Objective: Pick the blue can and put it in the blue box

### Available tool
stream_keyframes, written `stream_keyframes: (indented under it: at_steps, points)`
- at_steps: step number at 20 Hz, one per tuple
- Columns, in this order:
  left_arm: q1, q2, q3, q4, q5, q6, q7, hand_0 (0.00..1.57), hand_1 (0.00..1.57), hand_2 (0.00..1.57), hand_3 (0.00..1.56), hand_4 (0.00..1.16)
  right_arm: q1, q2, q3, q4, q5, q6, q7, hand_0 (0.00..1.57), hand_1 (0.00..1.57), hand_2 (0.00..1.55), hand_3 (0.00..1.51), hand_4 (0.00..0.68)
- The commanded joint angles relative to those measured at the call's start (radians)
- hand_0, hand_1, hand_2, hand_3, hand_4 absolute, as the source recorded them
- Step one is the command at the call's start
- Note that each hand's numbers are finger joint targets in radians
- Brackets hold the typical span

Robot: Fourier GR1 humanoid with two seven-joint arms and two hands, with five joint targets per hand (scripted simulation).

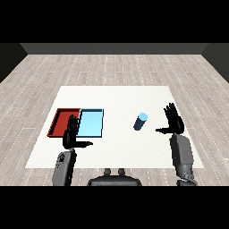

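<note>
Head view, items as I read them from my station:

1. Blue can (140, 121): upright on the white surface (116, 147), standing free. It lies to the left of my right hand and slightly farther out, near it but apart; a strip of bare surface shows between the can and the thumb. From my left hand it lies well off to the right and a little farther out, with the blue tray between them.

2. Right hand (173, 121): palm raised, fingers straight and spread wide, thumb stuck out sideways toward the can. It holds nothing. Its grey forearm comes in from the lower right.

3. Left hand (71, 134): also raised with fingers straight and splayed, thumb pointing right along the surface. It holds nothing. Its fingertips overlap the right part of the red tray as I see it; I cannot tell whether they touch it or hover above.

4. Light blue tray (91, 124): flat on the surface, just up and to the right of my left hand, well to the left of the right hand. Nothing lies in it.

5. Red tray (61, 118): side by side with the blue tray and touching it along one edge, directly beyond my left hand. Nothing lies in it that I can see.

6. Grey plank floor (116, 67): around the surface on every visible side.
</note>
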Motion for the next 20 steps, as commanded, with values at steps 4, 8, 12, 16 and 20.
stream_keyframes:
  at_steps: [4,8,12,16,20]
  points:
    - [0.028,0.009,0.013,0.049,0.018,-0.042,-0.072,0.00,0.00,0.00,0.00,0.00,-0.056,-0.012,0.007,0.087,0.007,-0.002,-0.010,0.00,0.00,0.00,0.00,0.000]
    - [0.005,0.002,0.012,0.039,0.014,-0.014,-0.044,0.00,0.00,0.00,0.00,0.00,-0.036,-0.037,-0.022,0.096,-0.047,0.040,0.016,0.00,0.00,0.00,0.00,0.000]
    - [-0.070,0.005,0.027,0.060,0.031,0.003,0.006,0.00,0.00,0.00,0.00,0.00,-0.071,0.023,0.016,0.186,0.000,0.004,-0.057,0.00,0.00,0.00,0.00,0.000]
    - [-0.072,0.031,0.044,0.061,0.055,-0.023,0.005,0.00,0.00,0.00,0.00,0.00,-0.167,-0.029,-0.013,0.341,-0.015,0.038,-0.044,0.00,0.00,0.00,0.00,0.000]
    - [-0.052,0.014,0.029,0.084,0.031,-0.015,-0.044,0.00,0.00,0.00,0.00,0.00,-0.241,-0.001,0.006,0.496,0.042,-0.006,-0.103,0.00,0.00,0.00,0.00,0.000]
